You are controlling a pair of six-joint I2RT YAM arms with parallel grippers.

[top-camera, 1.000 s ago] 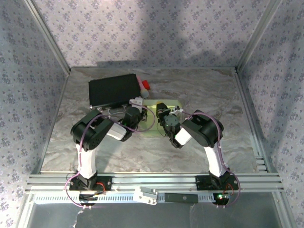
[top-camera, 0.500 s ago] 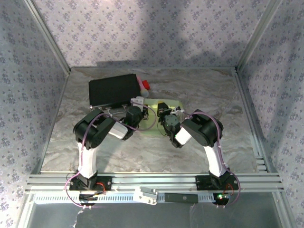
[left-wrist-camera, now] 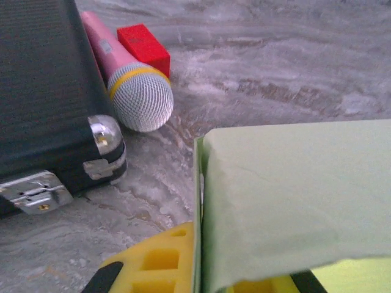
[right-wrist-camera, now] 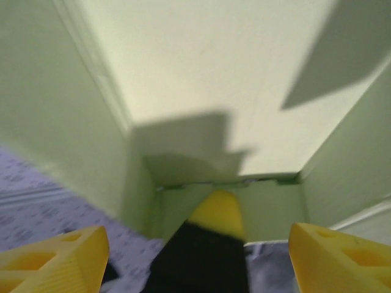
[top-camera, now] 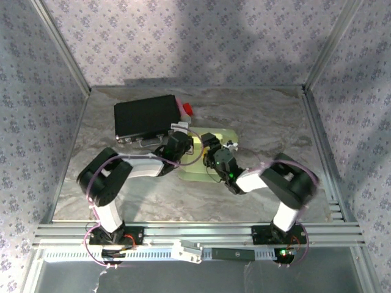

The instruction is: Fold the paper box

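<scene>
- Grey marbled stone-look table (top-camera: 263, 122), shut in on three sides by lilac flowered walls (top-camera: 183, 36) with metal posts at the corners.
- Back left, a flat black case (top-camera: 145, 116) lies with its lid down.
- From above, a red block (top-camera: 187, 110) sits at the case's right end. The left wrist camera adds the case's metal corner and latch, and a pink microphone (left-wrist-camera: 131, 85) lying along the case, its mesh head towards the camera.
- Left gripper (left-wrist-camera: 201, 278): closed tight on an edge of the paper box (top-camera: 225, 134), with green card draped over its yellow fingers (left-wrist-camera: 156, 262).
- That pale green box sits mid-table, just right of the case, between the two arms.
- Right gripper (right-wrist-camera: 195, 250): fingers spread wide, gripping nothing, pointed into the box's open hollow, with card walls either side. A black, yellow-tipped piece stands there; I cannot tell what it is.
</scene>
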